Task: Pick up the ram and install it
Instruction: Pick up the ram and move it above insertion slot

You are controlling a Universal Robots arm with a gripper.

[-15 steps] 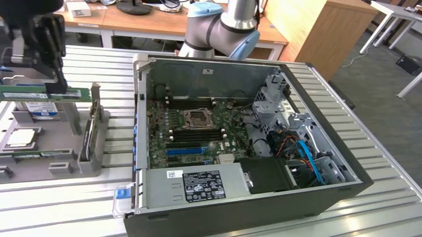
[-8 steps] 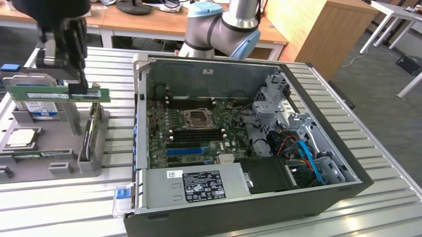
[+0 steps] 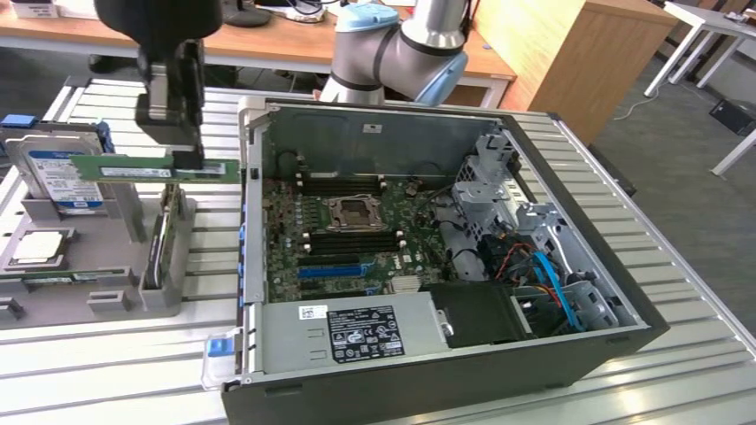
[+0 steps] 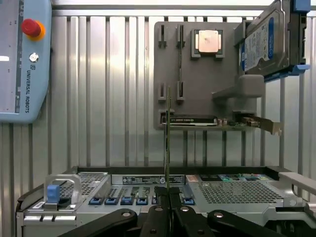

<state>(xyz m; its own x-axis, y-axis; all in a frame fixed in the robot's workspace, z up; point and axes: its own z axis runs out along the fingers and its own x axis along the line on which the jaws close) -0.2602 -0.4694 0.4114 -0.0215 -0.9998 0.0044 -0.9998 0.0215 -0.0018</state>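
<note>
The ram [image 3: 142, 168] is held in the claw [image 3: 187, 162], which is closed narrowly on the stick's end nearest the case. In the exterior view, the stick is carried level and clear above the grey fixture [image 3: 71, 297] on the tabletop [image 3: 119, 376], to the left of the open computer case [image 3: 567, 168]. The pick-up is judged complete, while the install is not yet done. In the wrist view the board is seen edge-on, apparently straight between the fingers.

Seating would call for the contact edge to be lined up with an empty memory slot [image 3: 350, 233] beside the processor socket, then pressed in squarely. Whether the slot latches stand open cannot be made out.
</note>
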